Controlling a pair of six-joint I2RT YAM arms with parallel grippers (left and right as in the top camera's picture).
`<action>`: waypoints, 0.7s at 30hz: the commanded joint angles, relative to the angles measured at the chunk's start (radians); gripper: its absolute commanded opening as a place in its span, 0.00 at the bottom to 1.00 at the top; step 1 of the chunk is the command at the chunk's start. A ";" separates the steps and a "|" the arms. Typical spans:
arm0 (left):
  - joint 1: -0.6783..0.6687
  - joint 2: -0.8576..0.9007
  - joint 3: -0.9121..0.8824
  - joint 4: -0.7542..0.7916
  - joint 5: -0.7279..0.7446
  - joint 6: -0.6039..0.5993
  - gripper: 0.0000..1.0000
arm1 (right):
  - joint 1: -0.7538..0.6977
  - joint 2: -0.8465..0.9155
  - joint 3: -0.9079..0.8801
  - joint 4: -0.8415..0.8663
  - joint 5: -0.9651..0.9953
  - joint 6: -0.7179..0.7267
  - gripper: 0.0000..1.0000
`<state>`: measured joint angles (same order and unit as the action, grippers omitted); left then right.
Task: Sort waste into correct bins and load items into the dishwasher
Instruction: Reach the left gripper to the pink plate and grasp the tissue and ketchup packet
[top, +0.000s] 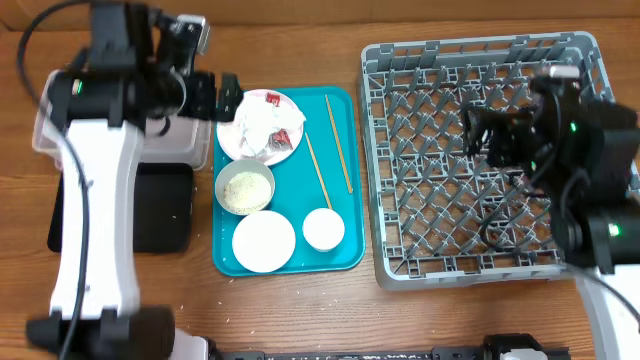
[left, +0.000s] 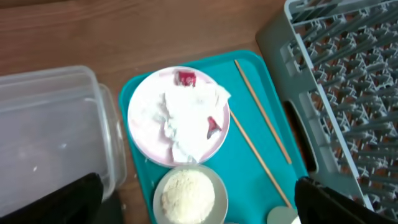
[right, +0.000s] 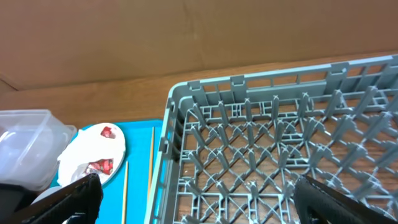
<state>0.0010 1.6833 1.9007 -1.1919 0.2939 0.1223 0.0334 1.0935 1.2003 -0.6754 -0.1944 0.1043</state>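
A pale pink plate at the back of the teal tray carries crumpled white napkins and red-and-white wrappers. Below it are a grey-green bowl of rice-like crumbs, a white plate and a small white cup. Two chopsticks lie on the tray's right side. No separate white bowl shows. My left gripper is open and empty above the pink plate and bowl. My right gripper is open and empty above the grey dish rack.
The clear tub stands left of the teal tray, mostly under my left arm. The black tray lies in front of it. The rack holds nothing. The table's far edge meets a brown wall in the right wrist view.
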 joint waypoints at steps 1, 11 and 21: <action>-0.008 0.140 0.066 0.009 0.098 -0.066 1.00 | -0.002 0.075 0.031 -0.001 -0.053 0.000 0.99; -0.141 0.475 0.066 0.073 -0.110 -0.169 1.00 | -0.002 0.161 0.031 -0.026 -0.095 -0.001 1.00; -0.217 0.615 0.066 0.119 -0.384 -0.428 1.00 | -0.002 0.161 0.030 -0.061 -0.095 -0.001 1.00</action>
<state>-0.2295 2.2852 1.9503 -1.0756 0.0383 -0.1780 0.0334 1.2533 1.2072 -0.7326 -0.2840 0.1043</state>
